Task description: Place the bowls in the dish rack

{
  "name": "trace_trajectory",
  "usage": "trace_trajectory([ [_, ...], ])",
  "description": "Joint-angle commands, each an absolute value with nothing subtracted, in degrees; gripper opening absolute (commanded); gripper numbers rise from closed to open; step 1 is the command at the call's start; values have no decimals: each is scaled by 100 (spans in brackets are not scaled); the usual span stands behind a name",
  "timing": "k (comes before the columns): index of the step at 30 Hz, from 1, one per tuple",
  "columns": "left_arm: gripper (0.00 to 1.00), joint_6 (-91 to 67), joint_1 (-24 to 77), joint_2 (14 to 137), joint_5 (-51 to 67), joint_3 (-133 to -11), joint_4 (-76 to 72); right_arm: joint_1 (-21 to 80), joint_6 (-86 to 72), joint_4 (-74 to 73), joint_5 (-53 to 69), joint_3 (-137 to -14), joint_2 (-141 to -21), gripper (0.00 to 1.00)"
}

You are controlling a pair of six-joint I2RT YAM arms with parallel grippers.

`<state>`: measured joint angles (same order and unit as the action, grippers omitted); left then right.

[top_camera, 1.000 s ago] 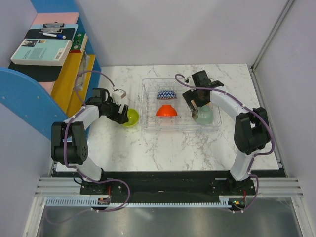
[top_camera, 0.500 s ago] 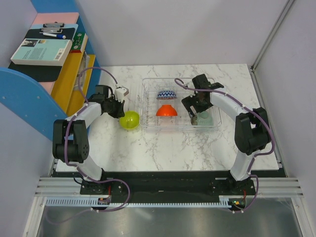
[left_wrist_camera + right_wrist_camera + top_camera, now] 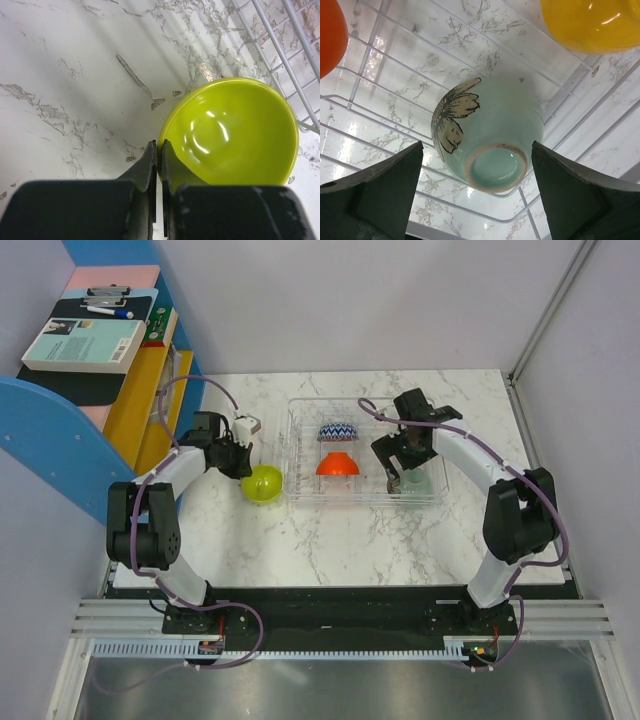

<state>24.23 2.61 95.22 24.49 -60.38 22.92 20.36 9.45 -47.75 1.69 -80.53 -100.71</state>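
Three bowls plainly sit in the large clear plastic dish rack (image 3: 300, 492) with its thin ribs. The blue-white zigzag bowl (image 3: 338, 431) is at the far side and the red-orange plastic bowl (image 3: 337, 464) is at its 6 o'clock. Off at 3 o'clock is the pale mint green bowl (image 3: 490, 120) with a dark flower on it, upside down with its foot ring up, likely so it drains. Right gripper (image 3: 477, 147) hangs straight over it, jaws spread wide on either side and holding nothing, wide enough, I'd say, to clear the bowl's walls. A yellow-orange bowl (image 3: 585, 20) peeks in at 1 o'clock of the wrist view, seemingly over the rack ribs too. Now the odd one out: the lime green round bowl (image 3: 230, 135) is on the white marble tabletop (image 3: 65, 75), just outside the rack's 9 o'clock wall. Left gripper (image 3: 159, 146) has its jaws pressed almost together on the rim at the bowl's 10 o'clock, a thin-edge pinch that tips the mouth toward the wrist.
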Motion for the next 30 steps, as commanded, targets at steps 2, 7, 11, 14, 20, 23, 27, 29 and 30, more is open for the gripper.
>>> trace_trajectory([
  [2,2,2452,290,9290,2531,-6258,2399,2021,1011,-4939,290,-8577,-9554,97],
  [7,2,2496,290,8834,2698,-6346,2575,2021,967,-5045,615,-9035,-9299,98],
  [11,2,2461,290,8229,2830,-6530,2820,2021,853,-5062,1106,-9228,-9176,97],
  [14,2,2435,281,7772,3049,-6714,2970,2021,739,-5028,1633,-9307,-9123,98],
  [20,2,2294,351,7269,4200,-7005,3041,2021,291,-4922,3416,-9474,-9219,98],
  [23,2,2338,641,7251,4315,-7189,3006,2013,246,-4843,4442,-9414,-9316,98],
  [27,2,2399,1246,7400,4210,-7418,2936,1986,176,-4624,5360,-9246,-9273,98],
  [29,2,2373,1510,7505,4096,-7506,2813,1943,27,-4379,5632,-9202,-9229,98],
  [30,2,2373,1590,7532,4044,-7567,2769,1934,0,-4255,5738,-9167,-9229,98],
])
